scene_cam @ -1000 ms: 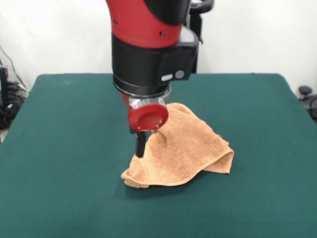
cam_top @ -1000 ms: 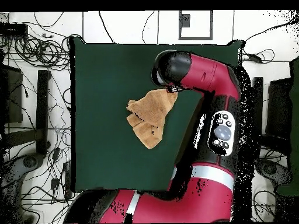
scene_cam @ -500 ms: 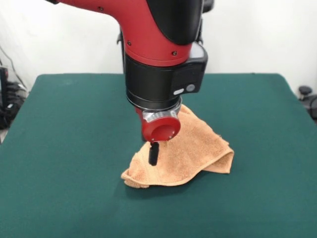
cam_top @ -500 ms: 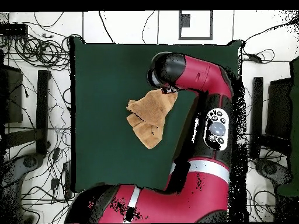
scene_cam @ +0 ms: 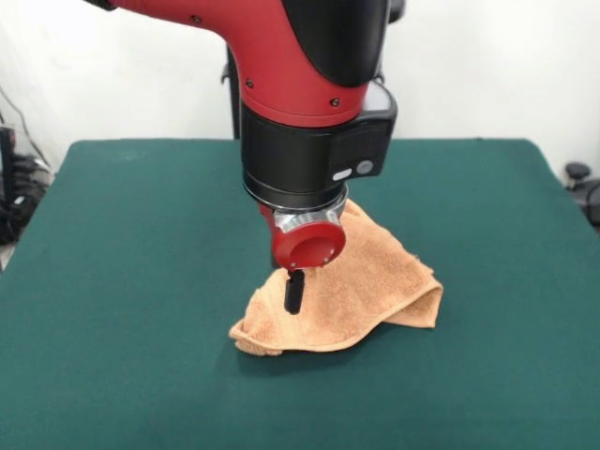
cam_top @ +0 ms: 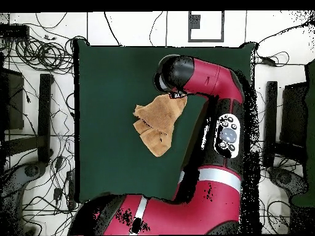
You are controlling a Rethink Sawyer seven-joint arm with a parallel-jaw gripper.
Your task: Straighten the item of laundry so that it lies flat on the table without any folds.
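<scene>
The towel (scene_cam: 352,291) sits near the middle of the green table (scene_cam: 122,244), bunched into a rough triangle with one layer folded over another and a raised flap curling up at its right corner. In the front view the arm comes down over its left part, and the gripper (scene_cam: 294,292) hangs well above the cloth on that side. Only one dark finger shows below the red wrist cap, but the fingers are spread, not closed or pinching any cloth. From above, the arm's head covers the far corner of the towel (cam_top: 157,126), and the gripper itself is hidden there too.

To do this step well, I would say the pinch should take only the top layer, close to an edge or corner, not the whole bundle. Then the pull should run low and outward, away from the heap, so the fold peels open rather than dragging the whole towel across the felt. Lifting too high would likely let it drop back crumpled.
</scene>
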